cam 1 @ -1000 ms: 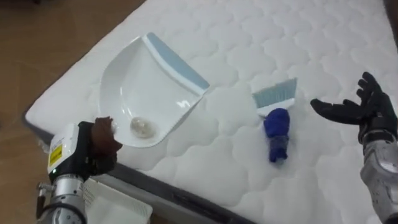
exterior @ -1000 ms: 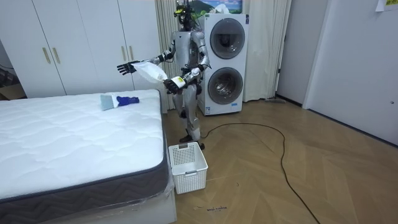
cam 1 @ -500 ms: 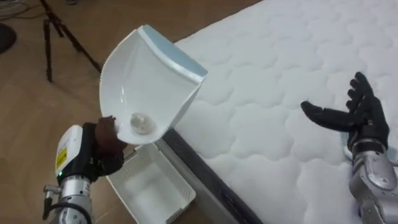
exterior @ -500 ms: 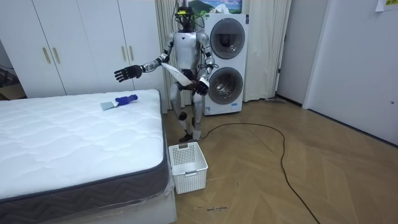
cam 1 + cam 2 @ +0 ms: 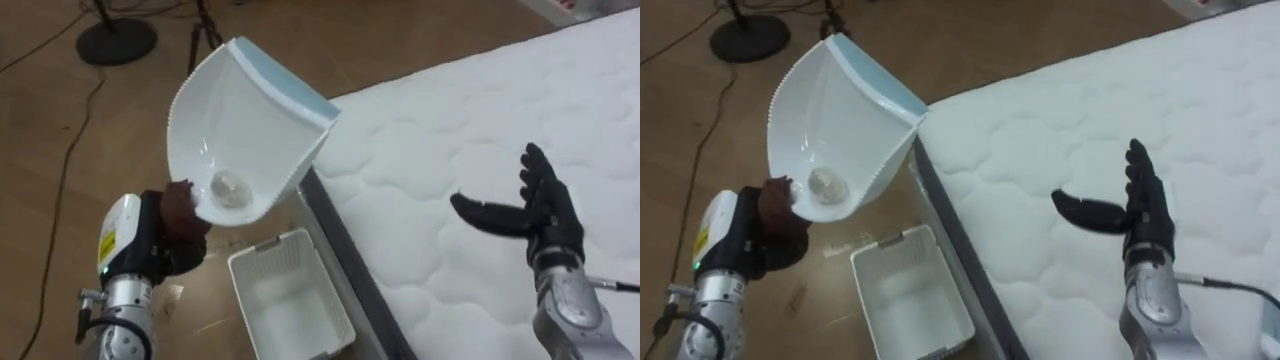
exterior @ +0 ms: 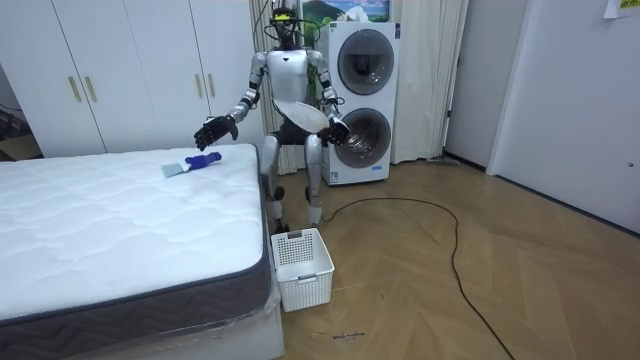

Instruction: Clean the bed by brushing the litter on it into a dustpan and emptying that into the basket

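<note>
Swung away from the bed (image 5: 480, 120), the dustpan (image 5: 240, 130) now hangs over the floor near the white basket (image 5: 290, 300).
The robot's left hand (image 5: 170, 225) clenches the dustpan's handle and its right hand (image 5: 530, 210) is spread and empty; the scrap (image 5: 232, 186) in the pan probably needs tipping into the white basket next.

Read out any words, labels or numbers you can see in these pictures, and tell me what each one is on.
Yellow sticker behind the left hand: it has print, too blurred to read.
Yellow paper high on the wall: too small to read.
Washing machines: any print is too small to read.
Dustpan, basket, mattress: no text.
Nothing can be quoted as it reads.
</note>
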Tool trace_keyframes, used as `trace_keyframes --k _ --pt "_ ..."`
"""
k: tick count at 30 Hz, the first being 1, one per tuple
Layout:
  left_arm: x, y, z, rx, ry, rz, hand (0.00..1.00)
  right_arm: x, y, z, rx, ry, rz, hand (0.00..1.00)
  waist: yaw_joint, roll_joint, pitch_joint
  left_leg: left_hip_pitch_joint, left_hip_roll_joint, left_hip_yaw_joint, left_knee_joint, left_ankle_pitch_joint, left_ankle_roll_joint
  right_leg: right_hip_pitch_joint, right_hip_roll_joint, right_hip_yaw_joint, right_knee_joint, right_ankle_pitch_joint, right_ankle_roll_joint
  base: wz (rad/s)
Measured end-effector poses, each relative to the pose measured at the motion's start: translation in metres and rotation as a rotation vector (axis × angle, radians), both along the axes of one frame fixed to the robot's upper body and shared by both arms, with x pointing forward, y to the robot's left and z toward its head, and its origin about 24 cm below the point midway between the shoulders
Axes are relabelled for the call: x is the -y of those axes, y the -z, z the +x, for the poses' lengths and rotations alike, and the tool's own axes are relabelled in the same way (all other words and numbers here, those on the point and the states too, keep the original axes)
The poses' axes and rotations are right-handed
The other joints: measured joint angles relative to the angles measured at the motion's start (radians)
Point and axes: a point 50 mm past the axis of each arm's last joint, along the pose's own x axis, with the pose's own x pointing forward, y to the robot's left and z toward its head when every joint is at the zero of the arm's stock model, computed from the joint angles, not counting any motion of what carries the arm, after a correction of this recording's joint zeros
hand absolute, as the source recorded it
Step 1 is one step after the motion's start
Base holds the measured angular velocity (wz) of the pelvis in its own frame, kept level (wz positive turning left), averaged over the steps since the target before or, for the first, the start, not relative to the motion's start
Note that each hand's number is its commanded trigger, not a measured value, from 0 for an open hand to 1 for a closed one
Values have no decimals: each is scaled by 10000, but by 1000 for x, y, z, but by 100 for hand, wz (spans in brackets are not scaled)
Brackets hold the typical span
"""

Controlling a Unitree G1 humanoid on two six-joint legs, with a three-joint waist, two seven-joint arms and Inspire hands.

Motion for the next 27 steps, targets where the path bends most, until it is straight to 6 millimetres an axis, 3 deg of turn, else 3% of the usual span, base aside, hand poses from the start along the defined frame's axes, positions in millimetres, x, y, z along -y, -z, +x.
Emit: trace_keyframes --k 5,7,10,12,16,19,22,24,27 --pt "3 5 -2 -327 249 110 100 -1 0 0 -14 -156 35 0 -92 -49 39 -77 -82 -45 -17 -21 40 486 134 53 -337 -124 151 53" --pt "3 5 -2 -360 302 108 100 -1 0 -1 -32 -154 44 0 -100 -56 47 -217 -145 -328 109 -70 109 541 137 63 -342 -140 192 54" --pt "3 5 -2 -366 292 124 100 -1 1 -2 -78 -222 54 0 -24 -90 60 -324 -296 -730 167 -77 131 543 193 552 -350 -135 217 46" --pt "2 4 -1 -352 305 255 100 -2 3 -3 -166 -277 73 0 213 -116 62 -486 -414 -962 269 -96 159 580 250 560 -483 -123 239 28" --pt "-1 6 -3 -510 268 434 100 -7 9 -5 -439 -515 110 0 287 -143 81 -679 -494 -1385 428 -96 160 587 302 570 -470 -142 267 30" --pt "-2 11 -3 -707 257 451 100 -7 17 -8 -840 -640 160 0 270 -152 145 -1028 -536 -1654 815 -145 163 496 415 607 -452 -201 340 28" --pt "-4 17 -6 -962 72 476 100 -9 18 -8 -872 -793 277 0 282 -213 206 -1742 -517 -1670 1439 -278 126 -31 422 776 -103 -582 375 6" --pt "-7 24 -7 -1255 -54 585 100 -10 24 -9 -1169 -866 172 0 266 -123 291 -2167 -402 -1788 1903 -387 53 -365 609 1009 198 -702 319 2" --pt "-9 31 0 -1521 -221 865 100 -7 37 -13 -1796 -819 -72 0 244 -49 337 -2834 -421 -2126 2321 -427 -84 -1146 707 1116 963 -995 160 14"
